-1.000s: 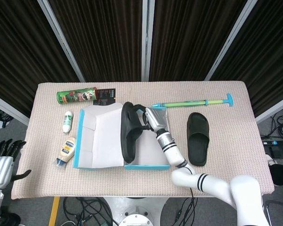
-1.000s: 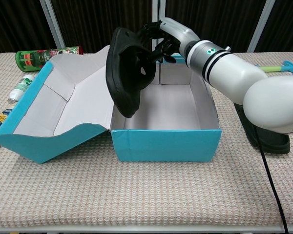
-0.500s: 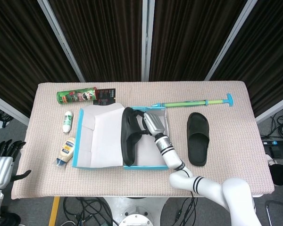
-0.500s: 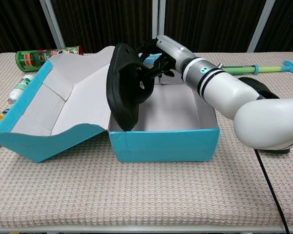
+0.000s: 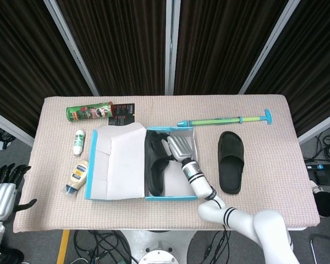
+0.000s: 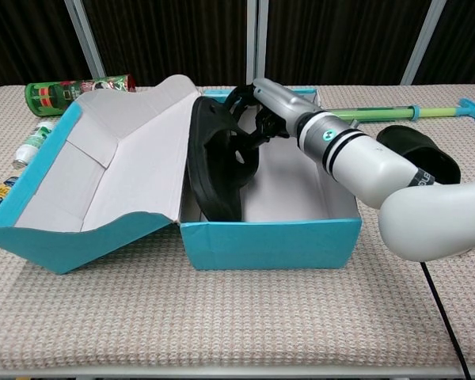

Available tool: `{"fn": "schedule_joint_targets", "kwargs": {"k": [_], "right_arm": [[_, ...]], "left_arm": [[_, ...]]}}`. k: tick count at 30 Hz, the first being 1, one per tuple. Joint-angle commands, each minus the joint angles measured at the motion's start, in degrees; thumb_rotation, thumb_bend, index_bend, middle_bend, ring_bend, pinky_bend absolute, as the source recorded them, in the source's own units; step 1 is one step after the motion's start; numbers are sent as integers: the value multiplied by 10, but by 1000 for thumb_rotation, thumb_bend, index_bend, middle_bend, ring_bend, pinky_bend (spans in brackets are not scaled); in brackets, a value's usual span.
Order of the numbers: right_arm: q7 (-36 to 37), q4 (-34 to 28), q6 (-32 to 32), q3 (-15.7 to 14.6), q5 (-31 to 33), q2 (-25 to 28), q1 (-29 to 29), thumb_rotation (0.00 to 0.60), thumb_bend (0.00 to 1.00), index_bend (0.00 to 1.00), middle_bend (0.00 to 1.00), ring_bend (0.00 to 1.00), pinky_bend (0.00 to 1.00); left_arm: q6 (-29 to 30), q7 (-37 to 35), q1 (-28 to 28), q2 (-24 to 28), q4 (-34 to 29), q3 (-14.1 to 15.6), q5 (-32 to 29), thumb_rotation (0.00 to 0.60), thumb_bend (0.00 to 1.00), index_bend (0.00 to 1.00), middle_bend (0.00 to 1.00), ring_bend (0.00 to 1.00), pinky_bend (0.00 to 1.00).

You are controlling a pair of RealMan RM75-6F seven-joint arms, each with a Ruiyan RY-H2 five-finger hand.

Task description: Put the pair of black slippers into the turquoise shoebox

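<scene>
My right hand (image 5: 175, 147) (image 6: 261, 111) grips one black slipper (image 5: 154, 165) (image 6: 218, 170) by its strap. The slipper stands on edge inside the turquoise shoebox (image 5: 170, 196) (image 6: 269, 241), against its left wall, heel down toward the box front. The box lid (image 5: 115, 162) (image 6: 103, 182) lies folded open to the left. A second black slipper (image 5: 230, 161) (image 6: 419, 154) lies flat on the table to the right of the box. My left hand (image 5: 4, 184) hangs off the table's left edge, fingers apart, holding nothing.
A green can (image 5: 88, 113) (image 6: 67, 87) and a dark packet (image 5: 122, 111) lie behind the lid. A white bottle (image 5: 78, 141) and a mayonnaise bottle (image 5: 76, 176) lie left of it. A green and blue stick (image 5: 225, 120) (image 6: 404, 112) lies behind the box.
My right hand has lowered the slipper from above the box's left wall down into the box. The lid tipped slightly. The left hand has not moved.
</scene>
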Motion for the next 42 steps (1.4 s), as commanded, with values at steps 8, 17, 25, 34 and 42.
{"fn": "schedule_joint_targets", "kwargs": {"k": [8,17,25,34,42], "right_arm": [[-11,-15,-29,4,4,9,-2,600,289,229,226,681,900],[-45,-63,-71,8,32,41,-5,600,109,0,10,613,894],[-72,-129,-65,10,41,86,-19,600,26,0,0,594,894],[-96,-222,-64,11,51,157,-32,600,26,0,0,590,894],[-94,-282,-60,12,47,194,-36,600,7,0,2,586,895]], "left_arm": [[0,-4,1,-1,3,0,-1,600,29,165,120,41,33],[1,-7,1,-1,4,0,1,600,29,165,120,41,33],[3,-8,1,-2,5,1,4,600,28,165,120,41,32],[6,-3,0,1,0,0,8,600,28,165,120,41,32],[7,-2,-1,6,-7,1,11,600,28,165,120,41,32]]}}
